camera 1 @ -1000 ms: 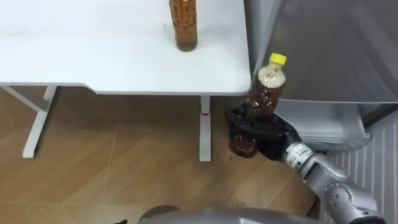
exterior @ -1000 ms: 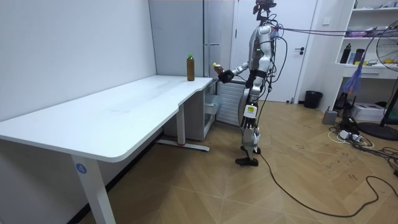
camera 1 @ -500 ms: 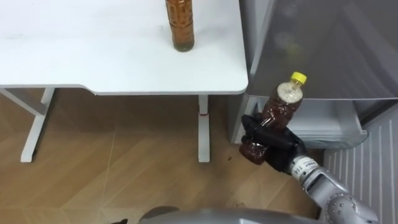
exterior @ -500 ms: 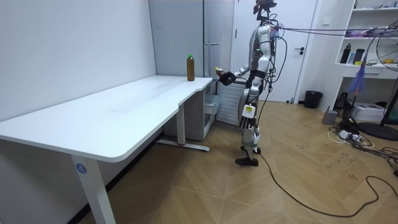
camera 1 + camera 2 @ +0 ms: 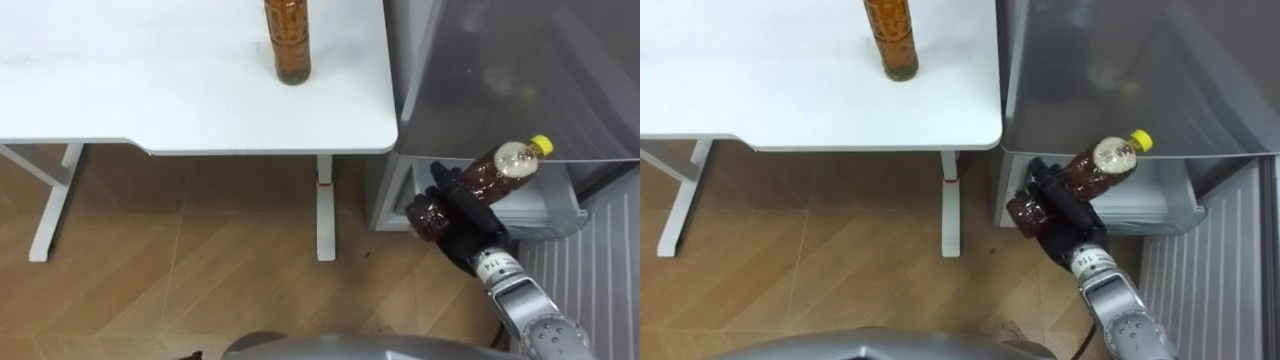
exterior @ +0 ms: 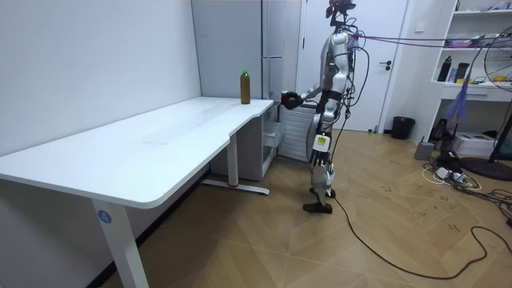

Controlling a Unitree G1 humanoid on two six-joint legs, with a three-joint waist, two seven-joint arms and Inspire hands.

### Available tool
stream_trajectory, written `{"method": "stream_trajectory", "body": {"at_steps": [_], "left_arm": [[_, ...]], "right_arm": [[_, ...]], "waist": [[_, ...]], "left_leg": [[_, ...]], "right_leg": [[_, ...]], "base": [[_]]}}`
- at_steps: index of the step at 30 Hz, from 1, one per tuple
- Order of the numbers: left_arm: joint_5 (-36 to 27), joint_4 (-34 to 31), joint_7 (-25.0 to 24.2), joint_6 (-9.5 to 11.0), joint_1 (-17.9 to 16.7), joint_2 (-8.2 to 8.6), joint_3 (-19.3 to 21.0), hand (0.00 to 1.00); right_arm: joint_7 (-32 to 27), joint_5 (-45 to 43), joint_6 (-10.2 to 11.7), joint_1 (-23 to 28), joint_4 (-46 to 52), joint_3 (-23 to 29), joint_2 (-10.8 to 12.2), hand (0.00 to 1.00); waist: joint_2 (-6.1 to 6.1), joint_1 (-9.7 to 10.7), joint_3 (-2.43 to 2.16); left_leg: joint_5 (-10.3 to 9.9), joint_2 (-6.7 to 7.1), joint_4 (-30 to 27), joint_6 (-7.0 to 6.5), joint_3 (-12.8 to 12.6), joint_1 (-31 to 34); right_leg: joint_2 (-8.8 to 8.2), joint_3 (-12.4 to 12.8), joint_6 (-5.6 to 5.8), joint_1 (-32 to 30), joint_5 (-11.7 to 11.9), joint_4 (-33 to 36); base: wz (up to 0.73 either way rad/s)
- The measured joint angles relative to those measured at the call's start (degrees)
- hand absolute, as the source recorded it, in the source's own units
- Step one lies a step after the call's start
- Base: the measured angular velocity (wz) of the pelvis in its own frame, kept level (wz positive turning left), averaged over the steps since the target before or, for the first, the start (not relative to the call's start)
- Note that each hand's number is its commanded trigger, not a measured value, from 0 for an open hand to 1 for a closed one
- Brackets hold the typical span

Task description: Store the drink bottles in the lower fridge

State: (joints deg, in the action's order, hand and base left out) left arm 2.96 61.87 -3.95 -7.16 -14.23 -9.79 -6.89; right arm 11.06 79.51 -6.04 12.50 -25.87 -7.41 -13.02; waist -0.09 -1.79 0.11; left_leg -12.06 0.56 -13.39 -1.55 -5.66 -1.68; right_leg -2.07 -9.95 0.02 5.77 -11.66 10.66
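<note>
Our right hand point(image 5: 464, 226) has its fingers wrapped round the lower half of a brown drink bottle point(image 5: 498, 170). The bottle is off the table and in the air, tilted well over, its yellow cap point(image 5: 541, 144) pointing up and to the right. It hangs just in front of the grey fridge point(image 5: 520, 70), at the level where the tall upper door ends and the pale lower compartment point(image 5: 548, 208) begins, and it touches neither of them as far as we can see. A ribbed white panel point(image 5: 600, 280) shows at the lower right, beside our forearm. A second brown bottle point(image 5: 288, 45) stands upright on the white table point(image 5: 150, 90), near the corner closest to the fridge and well apart from the held one. In the room view we stand upright on the wooden floor point(image 6: 384, 216), beside that table corner and facing the fridge, right arm reaching forward. Our left hand point(image 6: 326, 102) sits close to the body at waist height there, and it is fully open.
</note>
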Motion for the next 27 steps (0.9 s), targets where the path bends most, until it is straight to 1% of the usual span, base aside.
{"method": "stream_trajectory", "body": {"at_steps": [4, 6, 8, 12, 14, 15, 18, 19, 20, 21, 24, 27], "left_arm": [[0.01, 0.03, -0.09, -0.01, -0.54, 0.03, -0.01, 0.0], [0.07, 0.03, -0.11, -0.03, -0.76, 0.05, 0.0, 0.0], [0.05, -0.03, -0.11, -0.05, -0.93, 0.1, 0.02, 0.0], [0.01, -0.07, -0.11, -0.06, -1.3, 0.27, 0.04, 0.0], [0.16, -0.6, -0.17, -0.2, -2.4, 0.42, 0.03, 0.0], [0.21, -0.64, -0.25, -0.35, -2.51, 0.43, 0.02, 0.0], [0.54, -0.52, -0.67, -0.47, -3.14, 0.43, 0.04, 0.0], [0.55, -0.51, -0.75, -0.53, -3.14, 0.43, 0.09, 0.0], [0.54, -0.54, -1.09, -0.62, -3.15, 0.43, 0.17, 0.0], [0.54, -0.53, -1.56, -0.84, -3.13, 0.43, 0.3, 0.0], [0.54, -0.61, -1.76, -1.11, -3.1, 0.44, 0.41, 0.0], [0.54, -0.62, -1.76, -1.19, -3.1, 0.44, 0.44, 0.0]], "right_arm": [[-2.73, 2.11, 1.64, -0.2, -1.07, 0.11, 0.4, 1.0], [-4.89, 3.8, 2.57, -0.81, -1.96, 0.34, 1.37, 1.0], [-6.42, 4.75, 3.04, -0.96, -2.03, 0.64, 2.06, 1.0], [-8.93, 6.31, 3.61, -1.33, -2.02, 0.83, 2.29, 1.0], [-10.5, 8.66, 3.65, -2.13, -2.01, 1.4, 2.43, 1.0], [-10.85, 9.21, 3.74, -2.4, -2.01, 1.78, 2.53, 1.0], [-12.07, 12.59, 5.94, -3.7, -1.99, 2.79, 2.64, 1.0], [-12.24, 12.83, 6.17, -3.94, -1.97, 3.13, 2.72, 1.0], [-12.58, 13.26, 6.56, -4.65, -1.97, 3.98, 3.07, 1.0], [-12.87, 14.1, 7.16, -5.35, -1.98, 4.39, 3.25, 1.0], [-12.97, 14.9, 8.08, -6.49, -1.98, 4.94, 3.26, 1.0], [-13.01, 15.08, 8.52, -6.97, -1.98, 4.98, 3.34, 1.0]], "waist": [[-0.04, -0.11, 0.04], [-0.2, -0.14, 0.11], [-0.23, -0.11, 0.2], [-0.27, -0.25, 0.21], [-0.35, -0.19, 0.29], [-0.33, -0.15, 0.3], [-0.47, -0.2, 0.47], [-0.34, -0.22, 0.41], [-0.37, -0.2, 0.48], [-0.23, -0.19, 0.45], [0.05, -0.15, 0.39], [0.25, -0.16, 0.34]], "left_leg": [[0.01, 0.07, -0.05, -0.01, -0.01, -0.02], [0.02, 0.08, -0.12, -0.01, 0.0, -0.02], [0.02, 0.12, -0.16, -0.01, 0.07, -0.06], [0.02, 0.17, -0.12, -0.01, 0.12, -0.67], [0.02, 0.23, -0.02, 0.0, 0.45, -0.93], [0.02, 0.25, -0.04, 0.0, 0.56, -0.92], [0.02, 0.34, -0.16, 0.0, 1.04, -0.98], [0.02, 0.35, -0.19, 0.0, 1.02, -0.98], [0.02, 0.35, -0.19, 0.0, 1.04, -0.94], [0.02, 0.34, -0.22, 0.01, 1.1, -0.92], [0.02, 0.39, -0.25, 0.01, 1.18, -0.98], [0.02, 0.4, -0.26, 0.01, 1.19, -0.96]], "right_leg": [[-0.01, 0.01, -0.01, 0.01, -0.01, -0.17], [-0.04, -0.03, 0.02, 0.49, -0.04, -0.2], [-0.08, -0.27, 0.06, 0.88, -0.07, -0.34], [-0.12, -0.37, 0.06, 1.57, -0.08, -0.86], [-0.12, -0.48, 0.12, 1.7, -0.15, -0.97], [-0.12, -0.53, 0.12, 1.74, -0.15, -0.99], [-0.13, -0.8, 0.13, 2.11, -0.23, -1.07], [-0.13, -0.85, 0.12, 2.12, -0.27, -1.08], [-0.13, -0.87, 0.11, 2.04, -0.31, -1.08], [-0.12, -1.01, 0.1, 2.02, -0.31, -1.08], [-0.13, -1.21, 0.1, 2.19, -0.32, -1.12], [-0.14, -1.22, 0.1, 2.19, -0.32, -1.15]], "base": [[0.0], [0.0], [0.05], [0.04], [0.02], [0.07], [0.08], [0.06], [0.0], [0.0], [0.0], [0.0]]}}
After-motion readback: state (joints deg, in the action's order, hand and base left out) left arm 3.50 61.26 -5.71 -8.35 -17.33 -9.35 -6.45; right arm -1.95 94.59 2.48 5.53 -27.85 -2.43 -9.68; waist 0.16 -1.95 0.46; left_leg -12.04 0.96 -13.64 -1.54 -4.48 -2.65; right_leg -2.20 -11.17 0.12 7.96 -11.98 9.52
